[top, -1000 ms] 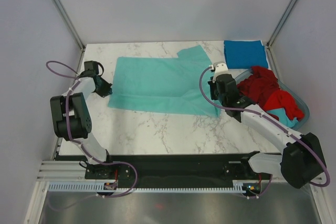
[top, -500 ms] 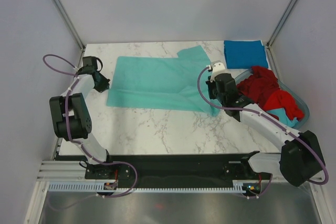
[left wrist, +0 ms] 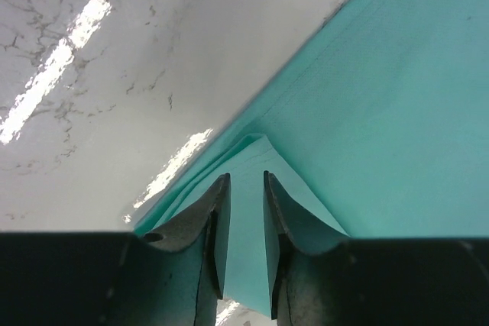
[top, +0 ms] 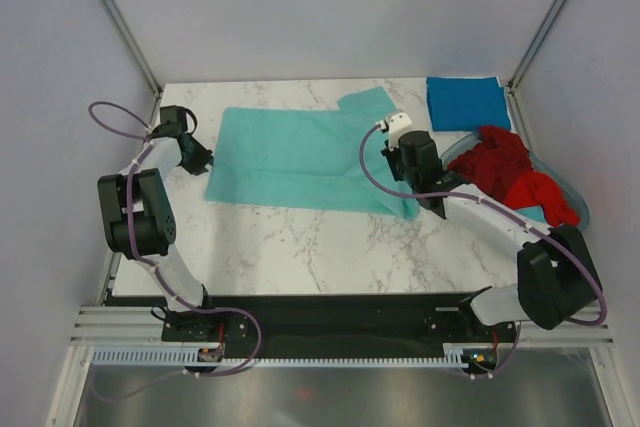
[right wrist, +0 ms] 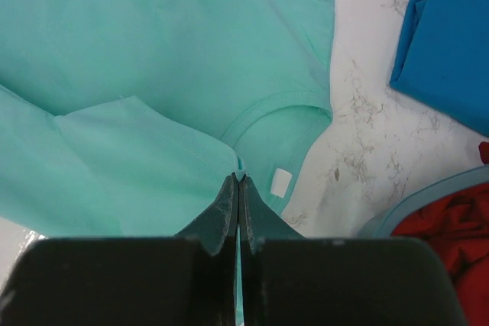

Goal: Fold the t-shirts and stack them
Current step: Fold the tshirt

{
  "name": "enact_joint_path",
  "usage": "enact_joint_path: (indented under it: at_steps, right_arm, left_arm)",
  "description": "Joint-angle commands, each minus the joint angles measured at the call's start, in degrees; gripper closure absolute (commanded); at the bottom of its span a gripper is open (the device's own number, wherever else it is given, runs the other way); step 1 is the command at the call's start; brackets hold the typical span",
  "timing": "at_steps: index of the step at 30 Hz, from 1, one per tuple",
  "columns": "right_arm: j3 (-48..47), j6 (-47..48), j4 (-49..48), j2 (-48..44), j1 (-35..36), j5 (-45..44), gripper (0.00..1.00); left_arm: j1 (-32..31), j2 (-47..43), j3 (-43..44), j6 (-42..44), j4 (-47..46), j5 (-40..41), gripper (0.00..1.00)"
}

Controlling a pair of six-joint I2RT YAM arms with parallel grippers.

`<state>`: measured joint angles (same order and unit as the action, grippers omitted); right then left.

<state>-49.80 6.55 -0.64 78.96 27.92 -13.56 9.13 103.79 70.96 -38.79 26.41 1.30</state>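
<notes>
Left pincer (left wrist: 244,178) is open, right pincer (right wrist: 238,179) is pinching teal t-shirt (top: 300,152); you are folding.

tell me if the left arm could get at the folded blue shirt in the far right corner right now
Probably not. The left claw is open by the teal shirt at its left edge, while the blue shirt lies in the opposite far corner, with the right arm between them.
</notes>
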Motion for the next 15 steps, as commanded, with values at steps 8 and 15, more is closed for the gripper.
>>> enact_joint_path:
  at_steps: [8, 15]
  right_arm:
    - [-5.3, 10.1, -3.9, 7.2, 0.0, 0.6, 1.00]
    - [-4.4, 15.4, -5.8, 8.7, -0.1, -0.5, 1.00]
  left_arm:
    - [-5.8, -6.1, -1.4, 0.6, -1.2, 3.6, 0.66]
    - [-8.4, -2.1, -6.1, -2.2, -1.0, 5.8, 0.66]
